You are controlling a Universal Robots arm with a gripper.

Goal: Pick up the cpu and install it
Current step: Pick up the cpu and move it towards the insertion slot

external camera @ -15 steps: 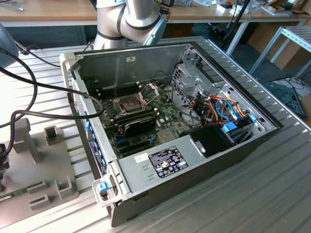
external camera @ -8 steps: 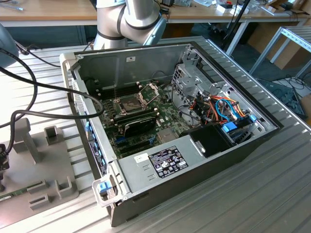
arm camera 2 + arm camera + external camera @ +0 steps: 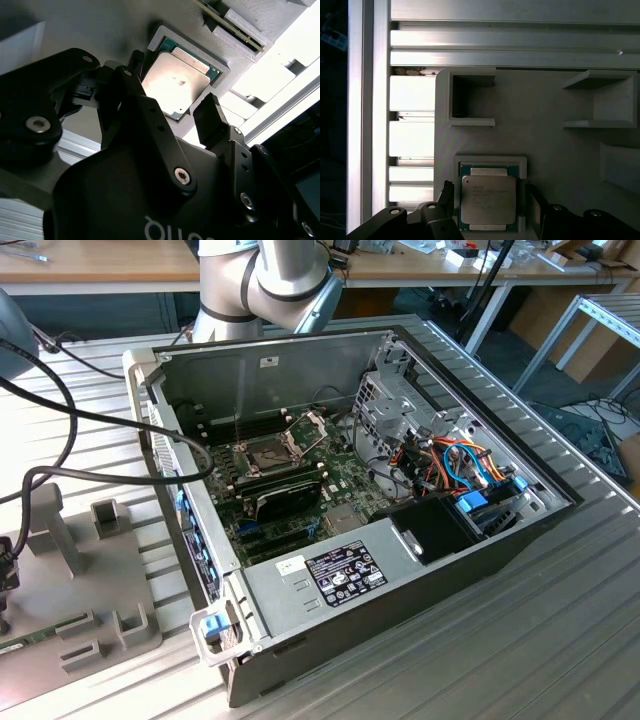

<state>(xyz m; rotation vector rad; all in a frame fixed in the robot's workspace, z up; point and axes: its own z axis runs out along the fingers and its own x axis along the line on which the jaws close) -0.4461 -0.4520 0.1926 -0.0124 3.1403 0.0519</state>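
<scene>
The cpu [image 3: 487,200] [image 3: 177,82], a small square chip with a dull silver top and green edge, lies flat in a shallow grey framed pocket [image 3: 490,160] of a grey fixture plate [image 3: 90,580]. My gripper [image 3: 490,190] [image 3: 174,80] hangs right over it, open. One black fingertip [image 3: 447,189] stands on one side of the chip and the other fingertip [image 3: 532,195] on the opposite side, each a small gap away from it. On the motherboard inside the open computer case [image 3: 350,490], the socket [image 3: 270,452] has its hinged metal frame [image 3: 310,425] lifted.
The fixture plate carries raised grey brackets [image 3: 470,97] [image 3: 600,100] close to the chip. It rests on a ribbed aluminium table [image 3: 480,660]. Black cables [image 3: 90,420] drape over the case's wall. A black card [image 3: 285,495] and drive cage [image 3: 400,410] sit inside the case.
</scene>
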